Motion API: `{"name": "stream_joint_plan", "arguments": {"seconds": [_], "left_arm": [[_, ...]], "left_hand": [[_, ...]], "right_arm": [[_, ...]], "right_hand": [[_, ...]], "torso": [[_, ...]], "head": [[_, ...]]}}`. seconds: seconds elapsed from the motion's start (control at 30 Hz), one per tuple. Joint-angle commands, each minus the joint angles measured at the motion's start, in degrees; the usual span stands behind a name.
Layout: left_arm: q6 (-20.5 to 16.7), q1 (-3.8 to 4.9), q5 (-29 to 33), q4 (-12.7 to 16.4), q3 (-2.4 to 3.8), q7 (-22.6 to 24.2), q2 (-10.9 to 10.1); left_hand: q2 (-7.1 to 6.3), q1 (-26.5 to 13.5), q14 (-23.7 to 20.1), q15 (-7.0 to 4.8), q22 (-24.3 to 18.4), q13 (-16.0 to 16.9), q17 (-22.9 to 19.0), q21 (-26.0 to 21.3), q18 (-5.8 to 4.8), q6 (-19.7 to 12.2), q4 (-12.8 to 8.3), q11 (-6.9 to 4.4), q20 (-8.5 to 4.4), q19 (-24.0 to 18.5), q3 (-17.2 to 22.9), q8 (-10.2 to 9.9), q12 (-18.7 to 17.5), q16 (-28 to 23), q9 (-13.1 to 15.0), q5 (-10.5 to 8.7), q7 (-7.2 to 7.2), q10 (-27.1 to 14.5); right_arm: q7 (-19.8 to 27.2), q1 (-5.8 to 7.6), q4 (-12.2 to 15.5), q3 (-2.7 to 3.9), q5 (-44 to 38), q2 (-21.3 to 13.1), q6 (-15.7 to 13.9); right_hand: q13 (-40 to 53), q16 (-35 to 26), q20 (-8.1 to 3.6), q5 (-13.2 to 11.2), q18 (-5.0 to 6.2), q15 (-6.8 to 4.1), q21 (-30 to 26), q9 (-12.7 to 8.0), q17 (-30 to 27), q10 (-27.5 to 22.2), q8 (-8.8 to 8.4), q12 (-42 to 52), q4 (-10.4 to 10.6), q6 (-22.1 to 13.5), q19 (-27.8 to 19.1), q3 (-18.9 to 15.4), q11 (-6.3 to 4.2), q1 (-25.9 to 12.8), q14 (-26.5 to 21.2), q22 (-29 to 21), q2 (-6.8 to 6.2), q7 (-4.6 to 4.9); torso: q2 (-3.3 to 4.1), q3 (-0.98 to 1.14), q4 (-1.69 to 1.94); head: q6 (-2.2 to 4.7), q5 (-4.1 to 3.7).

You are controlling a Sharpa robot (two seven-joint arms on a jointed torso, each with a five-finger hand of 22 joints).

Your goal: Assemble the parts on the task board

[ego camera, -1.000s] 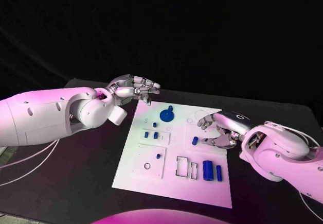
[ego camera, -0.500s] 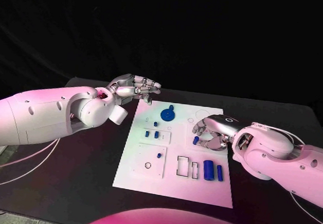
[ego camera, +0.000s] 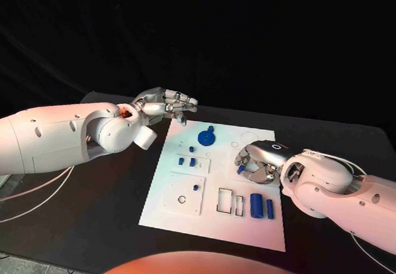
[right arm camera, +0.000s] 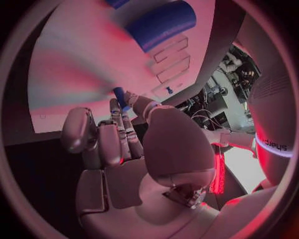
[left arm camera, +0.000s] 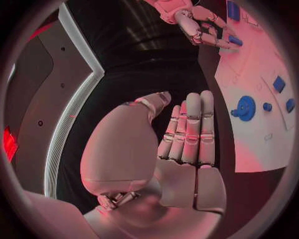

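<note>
The white task board (ego camera: 212, 220) lies mid-table. On it are a blue round part (ego camera: 205, 138), a few small blue pieces (ego camera: 186, 162) and two blue cylinders (ego camera: 261, 207). My right hand (ego camera: 256, 160) hovers over the board's right half and pinches a small blue peg (ego camera: 240, 169) between its fingertips. The right wrist view shows the peg (right arm camera: 118, 93) at my right hand's (right arm camera: 118, 144) fingertips, close above the board, near a blue cylinder (right arm camera: 162, 22). My left hand (ego camera: 169, 103) hangs off the board's far left corner, fingers curled in on nothing. The left wrist view has my left hand (left arm camera: 187, 134) and, farther off, the right hand (left arm camera: 199, 22) with the peg (left arm camera: 234, 40).
The board has rectangular recesses (ego camera: 230, 202) beside the cylinders and a raised square plate (ego camera: 185, 196) on its left half. The black table (ego camera: 103, 193) surrounds the board, with bare room on the left side and in front.
My right hand has drawn in to the left over the board to the blue peg and turned its fingers down. The left hand has barely moved.
</note>
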Motion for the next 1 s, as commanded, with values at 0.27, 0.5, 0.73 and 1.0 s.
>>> {"name": "stream_joint_plan", "arguments": {"seconds": [0.27,0.5,0.73,1.0], "left_arm": [[1.05,0.04,0.36,0.21,0.05,-0.03,-0.06],[1.03,0.04,0.36,0.22,0.05,-0.08,-0.10],[1.06,0.04,0.36,0.21,0.05,-0.06,-0.07],[1.04,0.04,0.36,0.05,0.05,-0.04,0.02]], "left_hand": [[0.42,-0.09,-0.53,0.05,-0.06,0.06,-0.07,-0.25,0.30,-0.33,0.02,-0.13,0.41,-0.09,-0.46,0.31,0.15,-0.26,0.03,0.13,0.52,-0.35],[0.43,-0.09,-0.52,0.05,-0.07,0.06,-0.07,-0.26,0.31,-0.35,0.03,-0.13,0.41,-0.07,-0.47,0.33,0.18,-0.25,0.03,0.12,0.53,-0.38],[0.43,-0.09,-0.52,0.05,-0.07,0.06,-0.07,-0.26,0.31,-0.35,0.03,-0.13,0.41,-0.07,-0.47,0.33,0.18,-0.25,0.03,0.12,0.53,-0.38],[0.48,-0.03,-0.50,0.05,-0.10,0.08,-0.06,-0.28,0.32,-0.40,0.02,-0.13,0.41,-0.02,-0.48,0.40,0.29,-0.21,0.04,0.13,0.53,-0.45]], "right_arm": [[-1.33,-0.40,-0.35,-0.05,-2.14,0.23,-0.13],[-1.56,-0.57,-0.22,-0.05,-2.34,0.13,-3.76],[-0.93,-0.68,0.41,-0.05,-2.20,-0.27,-6.97],[-1.03,-0.02,4.22,0.31,-1.07,-3.16,-8.37]], "right_hand": [[0.17,1.03,-0.54,-1.28,-1.93,-1.06,4.81,0.16,1.09,3.40,1.20,-0.05,-0.12,2.53,1.99,3.53,-0.94,-0.51,1.27,6.25,0.79,-0.87],[0.45,1.63,-1.29,-1.40,-2.46,-1.91,7.69,1.01,1.85,6.48,2.78,0.14,-0.55,4.89,3.09,5.56,-1.98,0.32,1.51,7.80,2.59,-1.86],[0.64,2.04,-1.71,-1.40,-2.81,-2.35,9.45,1.78,2.47,8.16,3.86,0.03,-0.77,5.96,3.78,5.93,-2.51,0.36,1.69,8.70,3.20,-2.38],[0.64,2.04,-1.79,-1.41,-2.85,-2.42,9.66,1.96,2.38,8.39,4.06,-0.12,-0.80,6.07,3.85,5.89,-2.58,0.25,1.69,8.83,3.15,-2.46]], "torso": [[-0.06,-0.05,-0.01],[-0.06,-0.04,0.01],[-0.07,-0.07,0.01],[-0.24,-0.19,0.01]], "head": [[-0.21,-0.06],[-0.22,-0.11],[-0.19,-0.21],[-0.17,-0.08]]}}
